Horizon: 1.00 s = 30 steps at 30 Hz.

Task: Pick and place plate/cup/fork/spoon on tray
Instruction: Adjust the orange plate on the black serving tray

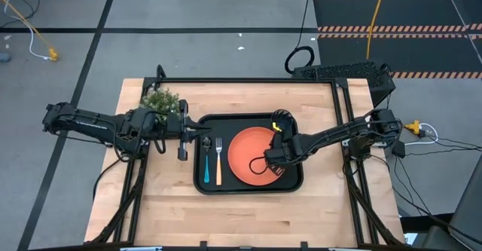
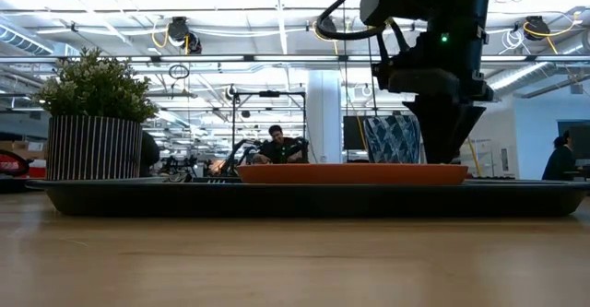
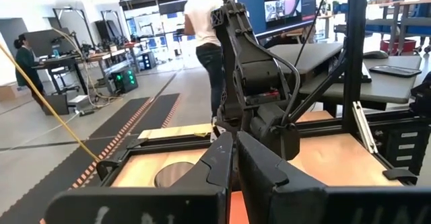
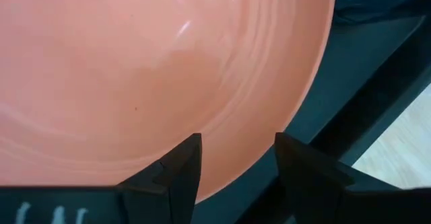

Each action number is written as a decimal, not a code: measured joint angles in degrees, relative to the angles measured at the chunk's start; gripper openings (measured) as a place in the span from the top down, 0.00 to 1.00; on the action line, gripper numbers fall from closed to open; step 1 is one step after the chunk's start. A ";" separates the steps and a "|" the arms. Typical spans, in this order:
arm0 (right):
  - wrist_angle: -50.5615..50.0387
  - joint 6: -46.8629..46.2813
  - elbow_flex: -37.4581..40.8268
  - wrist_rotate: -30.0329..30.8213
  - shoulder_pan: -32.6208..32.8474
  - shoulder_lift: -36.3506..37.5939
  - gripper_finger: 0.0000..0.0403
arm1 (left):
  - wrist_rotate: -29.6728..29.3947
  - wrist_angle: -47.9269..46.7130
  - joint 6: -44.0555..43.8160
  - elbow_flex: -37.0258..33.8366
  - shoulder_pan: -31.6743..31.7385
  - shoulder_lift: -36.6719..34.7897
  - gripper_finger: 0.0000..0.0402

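We see the tray at the middle of the table, and we place everything else by it. The plate lies flat just right of the tray's centre. The fork and the spoon lie side by side in the tray's left half, the spoon nearer the left rim, the fork between spoon and plate.

The right gripper is over the plate's near right edge, inside the tray. In its wrist view the fingers stand apart with the plate's rim just ahead of them; they hold nothing, so we read it as released. From table height the plate sits level in the tray with this arm reaching down at its right.

The left gripper is at the tray's left rim, by the far left corner. Its fingers are pressed together on nothing.

The potted plant stands on the table just outside the tray's far left corner. We cannot pick out the cup with certainty in any view.
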<state>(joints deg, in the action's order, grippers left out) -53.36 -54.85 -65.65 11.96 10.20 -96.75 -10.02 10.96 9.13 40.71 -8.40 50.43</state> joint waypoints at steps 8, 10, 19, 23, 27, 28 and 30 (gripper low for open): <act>1.98 -0.49 3.74 0.00 -0.13 0.00 0.56 | 0.02 -0.17 -0.09 0.00 0.00 0.00 0.94; 3.39 -0.66 4.54 -0.05 -0.11 0.00 0.56 | 0.02 -0.16 0.00 0.00 0.00 0.00 0.94; 8.96 -1.49 6.74 -0.78 -0.08 0.00 0.56 | 0.02 -0.04 -0.08 -0.01 0.00 0.00 0.94; 10.10 -2.39 6.95 -2.82 0.10 0.00 0.56 | 0.02 -0.02 -0.24 -0.02 0.00 0.00 0.94; 11.27 -3.01 6.95 -4.66 0.69 0.00 0.56 | 0.02 0.00 -0.28 -0.02 0.00 0.00 0.94; 11.70 -3.05 6.95 -4.80 0.99 0.00 0.56 | 0.02 -0.02 -0.28 -0.02 0.00 0.00 0.94; 12.55 -3.19 6.95 -4.85 1.66 0.00 0.56 | 0.02 0.00 -0.31 -0.02 0.00 0.00 0.94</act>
<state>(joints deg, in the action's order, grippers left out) -40.81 -58.04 -58.70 7.11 11.86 -96.75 -10.00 10.96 8.82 40.69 -8.40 50.43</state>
